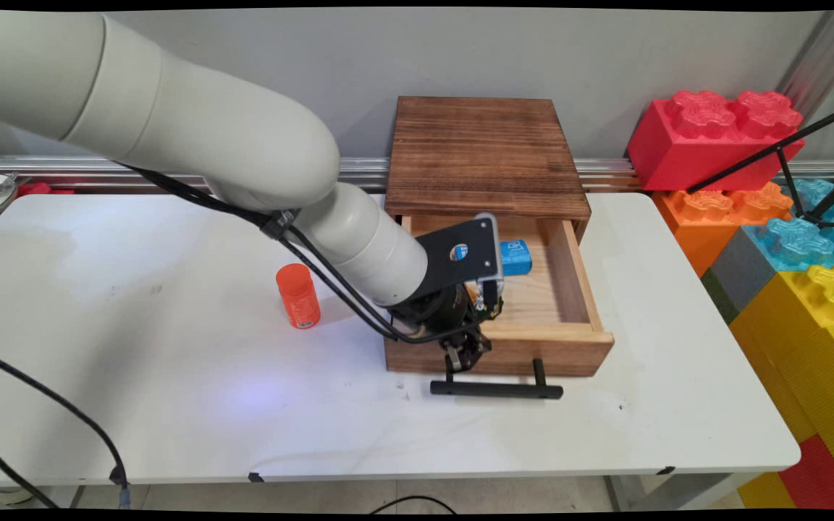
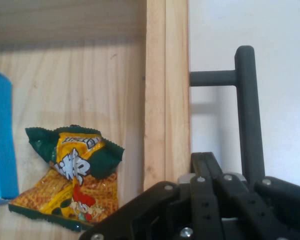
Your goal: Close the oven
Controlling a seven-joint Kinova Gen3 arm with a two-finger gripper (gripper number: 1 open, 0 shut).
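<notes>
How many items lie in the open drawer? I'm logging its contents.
2: a blue box toward the drawer's back, and a yellow-green snack packet nearer its front board. The arm may hide more.

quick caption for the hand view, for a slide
Gripper at the black handle of an open wooden drawer holding a snack packet and a blue pack.

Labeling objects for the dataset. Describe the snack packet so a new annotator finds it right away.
Find the wooden drawer box at the table's far middle; its drawer is pulled open. Inside lie a plain blue pack and the snack packet. The packet is crinkled, yellow-orange with dark green ends and cartoon print.
</notes>
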